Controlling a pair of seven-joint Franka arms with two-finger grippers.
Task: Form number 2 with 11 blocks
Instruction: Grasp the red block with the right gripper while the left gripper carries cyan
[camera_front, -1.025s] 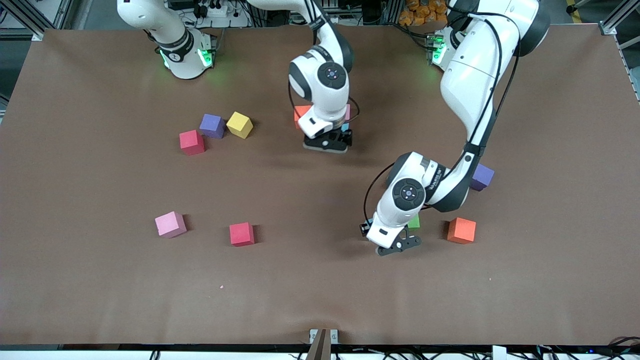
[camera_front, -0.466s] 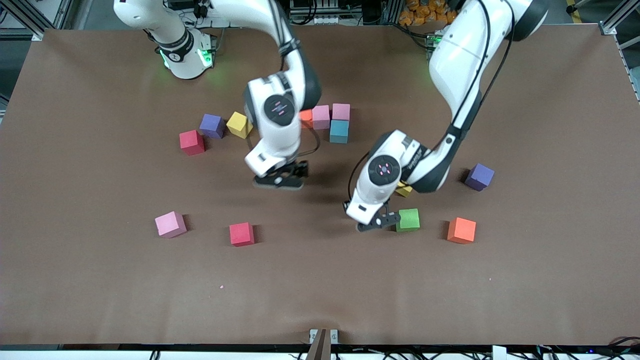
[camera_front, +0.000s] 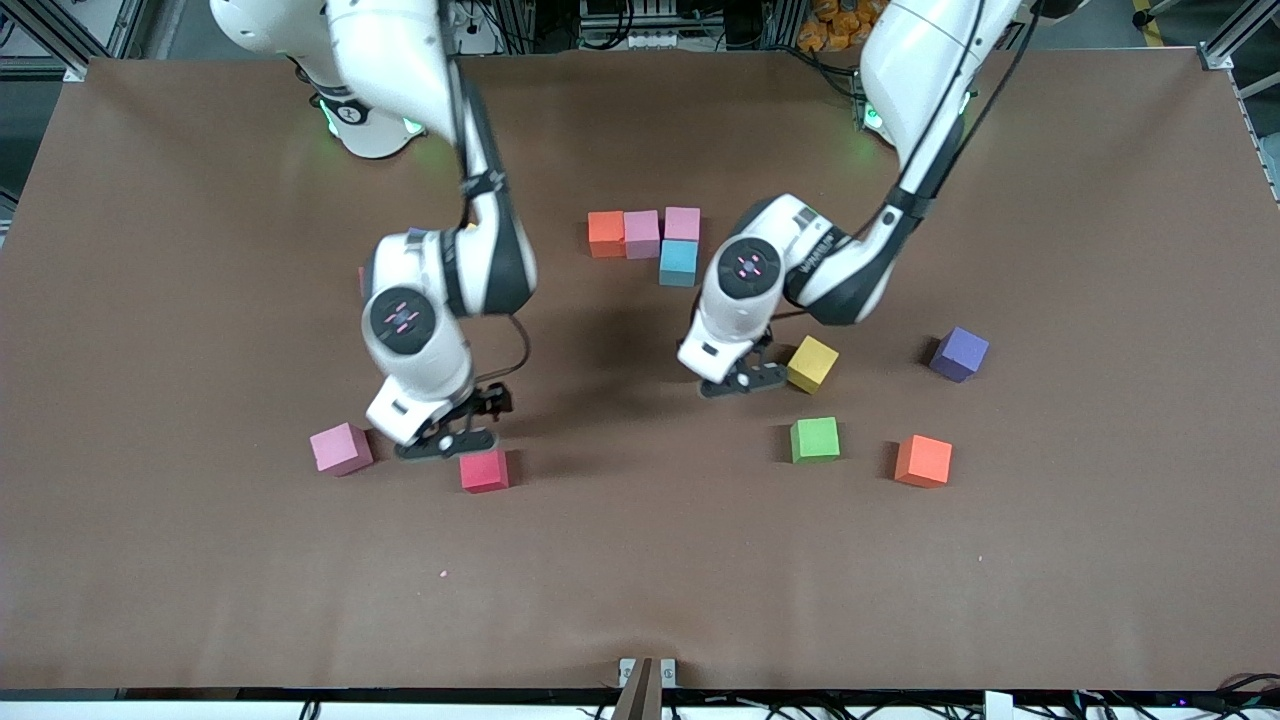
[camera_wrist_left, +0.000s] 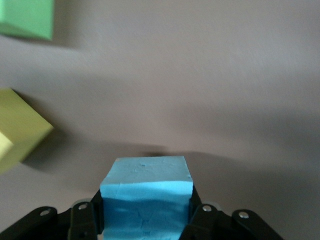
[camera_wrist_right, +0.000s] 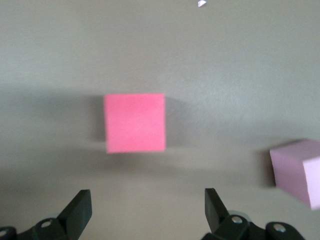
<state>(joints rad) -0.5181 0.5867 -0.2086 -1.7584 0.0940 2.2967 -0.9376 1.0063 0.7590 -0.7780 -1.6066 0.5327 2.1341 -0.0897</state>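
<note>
Orange block (camera_front: 605, 234), two pink blocks (camera_front: 641, 234), (camera_front: 682, 223) and blue block (camera_front: 678, 263) cluster touching; yellow (camera_front: 812, 364), green (camera_front: 815, 439), orange (camera_front: 923, 461), red (camera_front: 484, 470) and pink (camera_front: 340, 448) cubes lie scattered, another blue cube (camera_wrist_left: 145, 197) held aloft.

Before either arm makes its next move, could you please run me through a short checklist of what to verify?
1. left gripper shut on the light blue cube: ok.
2. Held cube up off the table, near the yellow cube: ok.
3. Started cluster intact, with orange cube, two pink cubes and a teal-blue cube touching: ok.
4. right gripper open, fingers wider than the red cube: ok.
5. Right gripper centred over that red cube: ok in the wrist view.
6. The lone pink cube apart from the red cube, out of the fingers' way: ok.
</note>
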